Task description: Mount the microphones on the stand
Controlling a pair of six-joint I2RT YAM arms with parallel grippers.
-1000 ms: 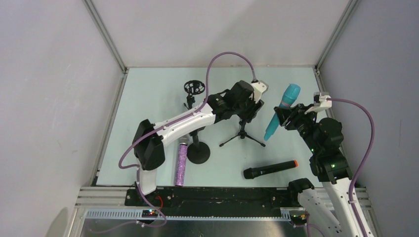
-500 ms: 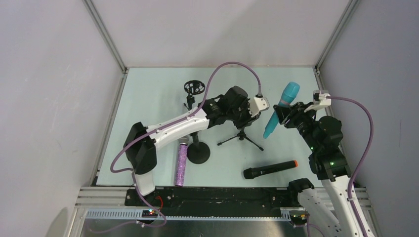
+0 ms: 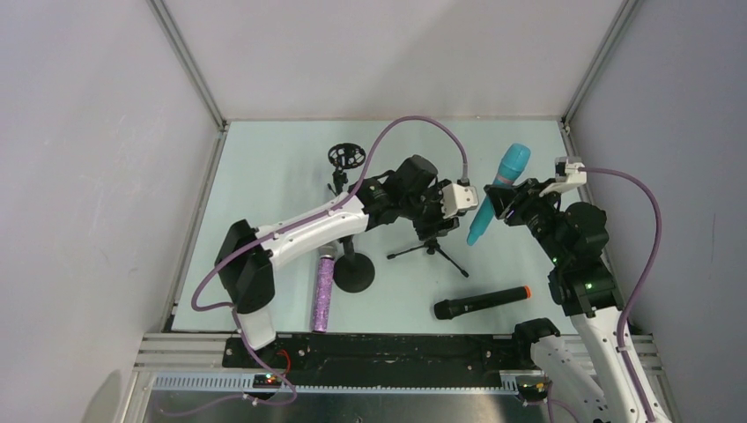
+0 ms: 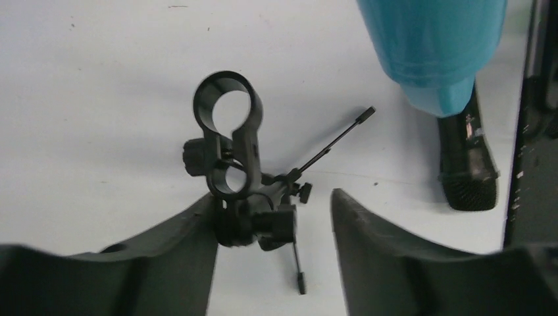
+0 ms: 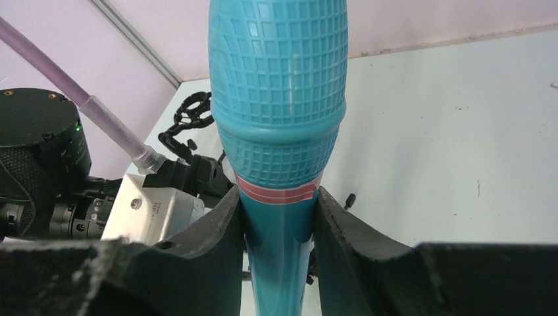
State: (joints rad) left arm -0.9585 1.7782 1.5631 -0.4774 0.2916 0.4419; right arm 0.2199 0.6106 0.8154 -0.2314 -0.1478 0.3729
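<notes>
My right gripper (image 3: 500,201) (image 5: 279,204) is shut on the light cyan-blue microphone (image 3: 496,194) (image 5: 279,99), holding it tilted, head up, above the table. My left gripper (image 3: 434,229) (image 4: 274,196) hangs over the small black tripod stand (image 3: 429,249). Its ring clip (image 4: 227,131) and neck rest against my left finger; the right finger stands apart from them, jaws open. The cyan microphone's tail (image 4: 434,52) hovers just right of the clip. The black microphone (image 3: 480,302) (image 4: 467,164) with an orange ring and the purple glitter microphone (image 3: 323,289) lie on the table.
A second stand with a round black base (image 3: 354,275) and a shock-mount ring (image 3: 345,157) (image 5: 191,118) stands left of the tripod, under my left arm. Grey walls close in the table on the left, back and right.
My left gripper has swung toward the front of the table, over the tripod stand, whose legs have turned slightly. My right gripper has barely moved and still holds the cyan microphone.
</notes>
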